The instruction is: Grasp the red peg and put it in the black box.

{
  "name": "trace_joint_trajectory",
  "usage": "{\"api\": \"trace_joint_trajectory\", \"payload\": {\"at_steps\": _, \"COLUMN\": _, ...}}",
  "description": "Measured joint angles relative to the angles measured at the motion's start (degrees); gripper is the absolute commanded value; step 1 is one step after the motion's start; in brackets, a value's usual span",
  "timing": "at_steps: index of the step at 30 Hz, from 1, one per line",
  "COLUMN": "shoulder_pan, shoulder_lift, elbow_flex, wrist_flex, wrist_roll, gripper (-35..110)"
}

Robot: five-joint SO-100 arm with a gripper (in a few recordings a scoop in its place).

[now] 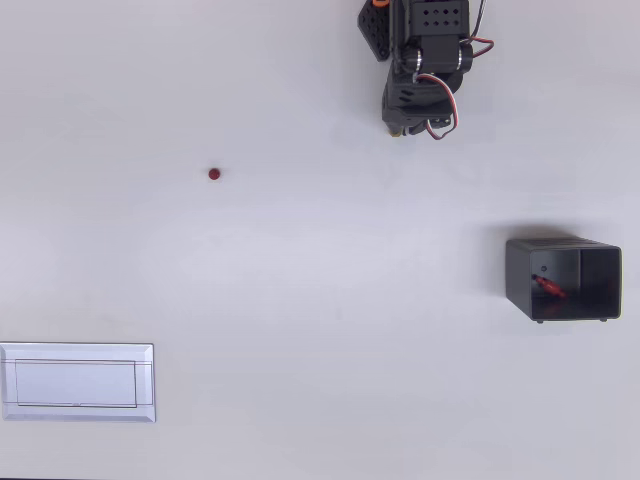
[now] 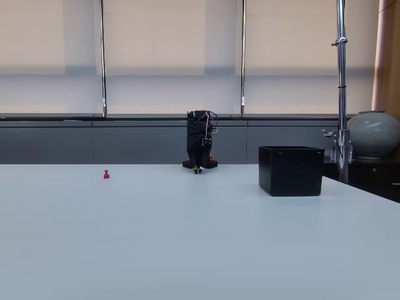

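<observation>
A flat white rectangular framed panel (image 1: 77, 382) is seen at the lower left of the overhead view, lying on the pale white table (image 1: 320, 300).

A small black rectangular thin-walled box (image 2: 291, 170) is seen at the right of centre in the fixed view, standing upright on the table (image 2: 187, 237) with its open top up. In the overhead view the black box (image 1: 563, 279) is found at the right edge, middle height, and a second small red peg (image 1: 548, 288) is seen lying sideways on its dark floor.

A tiny red peg (image 2: 106, 174) is seen standing upright on the table at the left of centre in the fixed view, well apart from the box. From above, this peg (image 1: 214, 174) is shown end-on as a round dot, upper left of centre, touched by nothing.

The black arm (image 2: 200, 140) is seen folded at the far table edge, centre of the fixed view. In the overhead view the gripper (image 1: 400, 125) is found at the top, right of centre, tucked beneath the arm's body with red and white wires looped beside it; whether its jaws are apart or together cannot be told. Nothing is seen held in it.
</observation>
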Motion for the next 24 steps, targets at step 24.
{"api": "trace_joint_trajectory", "payload": {"at_steps": 24, "shoulder_pan": 19.95, "shoulder_lift": 4.22, "elbow_flex": 0.00, "wrist_flex": -8.70, "wrist_roll": 15.21, "gripper": 0}}
